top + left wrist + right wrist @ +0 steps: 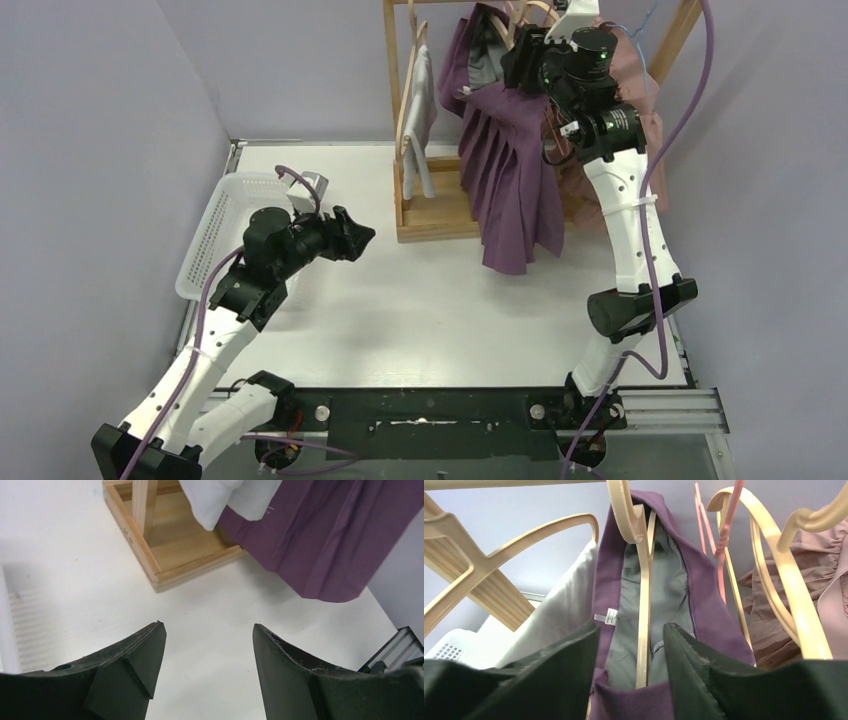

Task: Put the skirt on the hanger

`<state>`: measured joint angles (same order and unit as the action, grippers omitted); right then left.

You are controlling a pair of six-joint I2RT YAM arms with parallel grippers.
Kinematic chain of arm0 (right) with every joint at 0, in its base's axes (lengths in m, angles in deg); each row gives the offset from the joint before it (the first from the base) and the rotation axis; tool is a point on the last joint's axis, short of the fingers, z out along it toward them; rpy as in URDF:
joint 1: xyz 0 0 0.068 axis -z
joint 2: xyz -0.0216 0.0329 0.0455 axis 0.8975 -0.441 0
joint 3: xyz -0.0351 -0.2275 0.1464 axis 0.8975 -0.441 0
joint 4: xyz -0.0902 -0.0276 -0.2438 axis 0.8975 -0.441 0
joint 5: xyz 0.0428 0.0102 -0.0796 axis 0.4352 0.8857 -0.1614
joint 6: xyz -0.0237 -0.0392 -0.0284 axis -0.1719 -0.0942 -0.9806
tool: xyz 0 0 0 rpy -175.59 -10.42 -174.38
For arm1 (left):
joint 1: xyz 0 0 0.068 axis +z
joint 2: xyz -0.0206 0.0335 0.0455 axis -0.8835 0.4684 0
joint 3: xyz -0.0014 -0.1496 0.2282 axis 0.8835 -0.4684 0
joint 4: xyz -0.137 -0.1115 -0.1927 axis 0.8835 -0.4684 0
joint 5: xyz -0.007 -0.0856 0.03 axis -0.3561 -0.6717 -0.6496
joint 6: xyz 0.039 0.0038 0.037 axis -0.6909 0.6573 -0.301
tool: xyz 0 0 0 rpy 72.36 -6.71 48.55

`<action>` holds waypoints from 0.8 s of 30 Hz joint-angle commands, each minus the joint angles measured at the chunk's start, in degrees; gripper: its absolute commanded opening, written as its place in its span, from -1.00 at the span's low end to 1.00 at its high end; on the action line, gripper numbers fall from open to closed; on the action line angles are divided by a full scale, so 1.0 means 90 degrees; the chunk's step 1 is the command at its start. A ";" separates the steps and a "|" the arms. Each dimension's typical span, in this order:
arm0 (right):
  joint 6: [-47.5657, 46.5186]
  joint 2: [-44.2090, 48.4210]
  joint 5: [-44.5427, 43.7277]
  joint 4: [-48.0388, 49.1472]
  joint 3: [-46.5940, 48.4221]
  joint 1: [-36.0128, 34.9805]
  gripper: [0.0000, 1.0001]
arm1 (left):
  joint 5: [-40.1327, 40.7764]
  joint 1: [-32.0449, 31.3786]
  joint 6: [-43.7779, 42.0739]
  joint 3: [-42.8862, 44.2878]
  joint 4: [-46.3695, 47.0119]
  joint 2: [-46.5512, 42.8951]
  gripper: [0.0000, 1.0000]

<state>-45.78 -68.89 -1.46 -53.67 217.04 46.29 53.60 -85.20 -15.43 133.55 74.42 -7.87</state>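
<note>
Table (pixel 450 310): white, fills the middle of the top view. Wooden rack (pixel 430 215) stands at its far edge, upper centre of frame.

Skirt (pixel 515 190): purple, pleated, and the biggest thing on the rack. It hangs from the rail with its long axis straight down. The hem looks just clear of the table beside the rack base, though contact can't be ruled out from above. In the right wrist view the waistband wraps the shoulder of a cream hanger (pixel 643 620), grey lining showing, and the hook runs up toward the rail. Judged seated, or nearly so.

Neighbours: white garment (pixel 425 110) left of the skirt, pink garment (pixel 640 90) right of it, each on its own hanger. White basket (pixel 225 215) sits at the table's left edge.

Right gripper (pixel 522 60): up at the rail, upper centre of frame, nose into the waistband. The fingers stand apart with the hanger stem running up between them, touching neither tip. Purple cloth fills the gap low down. Can't tell whether it presses on the pads.

Left gripper (pixel 355 235): well above the table, centre-left, fingers spread on nothing. It faces the rack base and the skirt hem, well apart from both.

Key relation: the skirt top lies dead ahead of the right hand, with the body hanging below it. The right arm is far nearer, so any settling or backing out falls to it. Likely risk is snagging the waistband on the way out.
</note>
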 commanded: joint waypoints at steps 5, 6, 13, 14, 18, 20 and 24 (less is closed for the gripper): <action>0.0398 0.1333 0.0381 0.0926 -0.0465 0.0035 0.35 | 0.1298 0.0053 0.0684 0.1119 -0.2109 0.0098 0.52; 0.0440 0.1499 0.0449 0.0919 -0.0535 0.0041 0.37 | 0.1191 0.0060 0.0650 0.1286 -0.2397 0.0238 0.57; 0.0986 0.3300 0.0056 0.0235 -0.2040 -0.0026 0.35 | 0.1098 0.0099 0.0675 0.1426 -0.3217 0.0289 0.69; 0.1126 0.3650 -0.0045 0.0104 -0.2466 -0.0034 0.34 | 0.1062 0.0100 0.0661 0.1401 -0.3215 0.0152 0.69; 0.1563 0.5040 -0.0383 -0.0847 -0.4094 -0.0040 0.27 | 0.1098 0.0091 0.0680 0.1384 -0.3307 -0.0337 0.69; 0.1856 0.5786 -0.0661 -0.1274 -0.5062 -0.0039 0.30 | 0.1188 0.0081 0.0784 0.1443 -0.3462 -0.0422 0.69; 0.2363 0.7481 -0.1461 -0.1989 -0.6652 -0.0015 0.74 | 0.1653 0.0090 0.1041 0.1535 -0.3621 -0.0753 0.69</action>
<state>-30.41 -10.75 -6.29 -62.33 167.25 46.12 64.22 -84.68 -8.61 144.74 43.07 -12.09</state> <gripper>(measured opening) 0.765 0.845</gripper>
